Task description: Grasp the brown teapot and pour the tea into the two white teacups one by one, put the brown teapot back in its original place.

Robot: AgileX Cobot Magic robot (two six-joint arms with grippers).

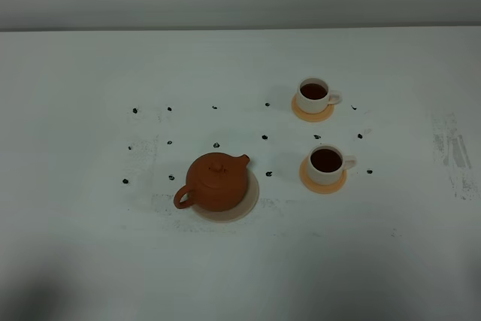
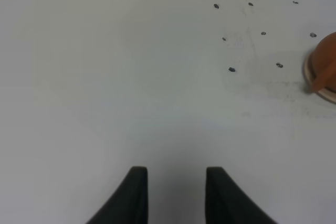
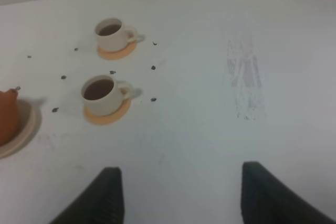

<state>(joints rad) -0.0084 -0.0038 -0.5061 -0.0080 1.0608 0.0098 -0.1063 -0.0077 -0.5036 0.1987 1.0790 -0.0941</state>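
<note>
The brown teapot (image 1: 217,181) stands upright on the pale beige disc (image 1: 250,202) left of the table's middle, spout toward the cups. Its edge shows in the left wrist view (image 2: 326,64) and the right wrist view (image 3: 7,115). Two white teacups hold dark tea, each on an orange coaster: the far one (image 1: 313,95) (image 3: 111,33) and the near one (image 1: 327,164) (image 3: 100,94). My left gripper (image 2: 174,174) is open and empty, well away from the teapot. My right gripper (image 3: 179,179) is open wide and empty, short of the cups. Neither arm shows in the exterior view.
Small black marks (image 1: 216,143) dot the white table around the teapot and cups. A grey scuff (image 1: 453,149) lies at the right. The table's far edge (image 1: 240,29) meets a grey wall.
</note>
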